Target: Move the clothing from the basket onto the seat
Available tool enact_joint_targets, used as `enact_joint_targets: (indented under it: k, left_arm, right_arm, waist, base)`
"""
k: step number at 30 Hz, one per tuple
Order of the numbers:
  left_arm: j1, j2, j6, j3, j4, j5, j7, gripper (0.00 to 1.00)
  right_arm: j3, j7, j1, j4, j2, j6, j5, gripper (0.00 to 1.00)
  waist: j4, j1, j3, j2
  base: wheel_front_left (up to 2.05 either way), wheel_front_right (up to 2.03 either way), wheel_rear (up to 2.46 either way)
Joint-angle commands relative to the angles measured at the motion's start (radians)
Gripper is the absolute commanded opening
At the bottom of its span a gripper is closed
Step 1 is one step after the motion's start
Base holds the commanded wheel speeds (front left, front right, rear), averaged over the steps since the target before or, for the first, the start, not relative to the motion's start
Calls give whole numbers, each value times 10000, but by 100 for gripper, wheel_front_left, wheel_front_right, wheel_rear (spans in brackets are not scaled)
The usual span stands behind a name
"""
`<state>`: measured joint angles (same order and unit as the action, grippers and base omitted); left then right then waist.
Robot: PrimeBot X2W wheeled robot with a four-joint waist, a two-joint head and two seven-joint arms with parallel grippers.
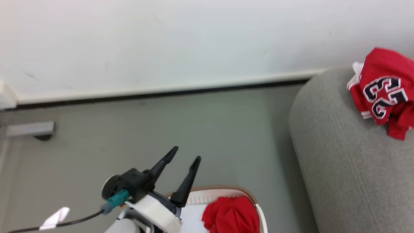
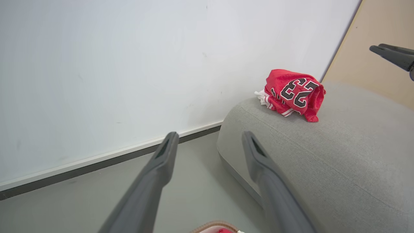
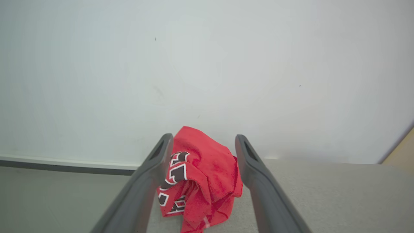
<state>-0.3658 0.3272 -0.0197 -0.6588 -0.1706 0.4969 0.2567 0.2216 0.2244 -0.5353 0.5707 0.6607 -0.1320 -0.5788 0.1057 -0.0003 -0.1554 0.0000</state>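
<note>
A red jersey with a black 23 (image 1: 385, 90) lies crumpled on the grey seat (image 1: 349, 168) near its back left corner. In the right wrist view the jersey (image 3: 200, 181) rests on the seat (image 3: 323, 194) just beyond my right gripper (image 3: 203, 136), which is open and holds nothing. One of its fingers (image 2: 393, 56) hangs above the seat (image 2: 339, 155), apart from the jersey (image 2: 294, 92). My left gripper (image 1: 187, 153) is open and empty above the basket (image 1: 226, 188), where another red garment (image 1: 231, 213) lies. The left gripper (image 2: 210, 134) points toward the seat's corner.
A white wall with a dark baseboard (image 1: 161, 94) runs behind the grey floor (image 1: 210, 129). A grey metal bracket (image 1: 30, 129) sticks out at the far left. A beige panel (image 2: 372, 32) stands behind the seat. The basket sits a little apart from the seat's side.
</note>
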Motion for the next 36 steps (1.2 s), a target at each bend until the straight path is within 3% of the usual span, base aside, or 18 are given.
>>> enact_joint_targets:
  k: [1, 4, 12, 21, 25, 36]
  left_arm:
    - [283, 125, -154, 198, 93, 114, 56, 100]
    - [831, 351, -583, 762, 257, 366, 83, 100]
    - [2419, 879, -1617, 2479, 909, 586, 73, 100]
    - [4151, 398, -2033, 4066, 1666, 273, 77, 100]
    - [4758, -32, -1910, 4635, 1913, -33, 78, 100]
    - [4848, -807, -1026, 5264, 1771, -926, 79, 100]
  right_arm:
    - [-267, 139, 553, -366, -235, 25, -212, 100]
    - [-877, 332, 1483, -1469, -794, 24, -436, 100]
    - [-1813, 384, 3856, -4036, -2968, 24, 483, 100]
    - [-1630, 320, 5641, -5296, -4669, 24, 1448, 100]
    - [-1635, 366, 5869, -5181, -4992, 24, 1494, 100]
    - [-1255, 405, 5871, -4904, -5478, 24, 2254, 100]
  waist:
    - [-338, 3, 1024, 0]
    - [-550, 3, 1428, 0]
    - [-1040, 3, 1892, 0]
    - [-1352, 3, 2042, 0]
    - [-1416, 3, 1962, 0]
    - [-1371, 3, 1932, 0]
  base:
    - [0, 0, 0]
    - [0, 0, 0]
    - [0, 0, 0]
    - [0, 0, 0]
    - [0, 0, 0]
    - [0, 0, 0]
